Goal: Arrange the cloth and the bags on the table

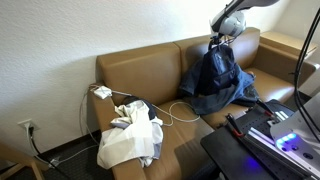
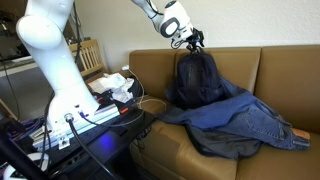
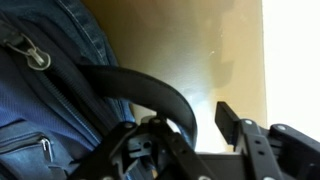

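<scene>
A dark blue bag (image 1: pixel 214 64) stands upright against the back of the brown couch (image 1: pixel 150 65); it also shows in the other exterior view (image 2: pixel 197 80). A blue denim cloth (image 1: pixel 228 96) (image 2: pixel 245 122) lies spread around its base. White cloth is piled at the couch's other end. My gripper (image 1: pixel 218 40) (image 2: pixel 193 42) is at the top of the blue bag. In the wrist view the jaws (image 3: pixel 190 130) are open, with the bag's black strap (image 3: pixel 140 85) curving between the fingers and the bag's blue fabric (image 3: pixel 40 90) beside it.
A white cable (image 1: pixel 175 110) lies on the couch seat between the piles, and a charger on the armrest. A black table with electronics (image 1: pixel 260 135) stands in front of the couch. The robot's white base (image 2: pixel 55 70) and a wooden chair (image 2: pixel 88 55) are beside it.
</scene>
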Tool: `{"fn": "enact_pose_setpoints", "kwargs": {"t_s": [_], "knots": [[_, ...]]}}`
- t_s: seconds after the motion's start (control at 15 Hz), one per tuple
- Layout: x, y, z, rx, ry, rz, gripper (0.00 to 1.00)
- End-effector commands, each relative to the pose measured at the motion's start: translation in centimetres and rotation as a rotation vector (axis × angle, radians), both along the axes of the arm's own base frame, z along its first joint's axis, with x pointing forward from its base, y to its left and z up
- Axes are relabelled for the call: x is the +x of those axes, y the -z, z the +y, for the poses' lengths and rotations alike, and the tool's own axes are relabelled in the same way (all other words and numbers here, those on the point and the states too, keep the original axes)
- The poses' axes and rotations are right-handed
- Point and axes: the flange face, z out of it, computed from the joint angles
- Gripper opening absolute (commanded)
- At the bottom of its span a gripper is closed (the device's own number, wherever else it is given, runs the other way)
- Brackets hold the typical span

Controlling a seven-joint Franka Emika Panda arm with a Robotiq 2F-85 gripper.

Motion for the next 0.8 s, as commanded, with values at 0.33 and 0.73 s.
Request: {"fn": "enact_pose_setpoints", "kwargs": {"t_s": [0.33,0.73], "knots": [[-1.1,-4.1,-0.5,0.142,0.019,0.020,0.00],[-3.2,-12.3,0.3,0.436,-0.103,0.109,0.02]]}}
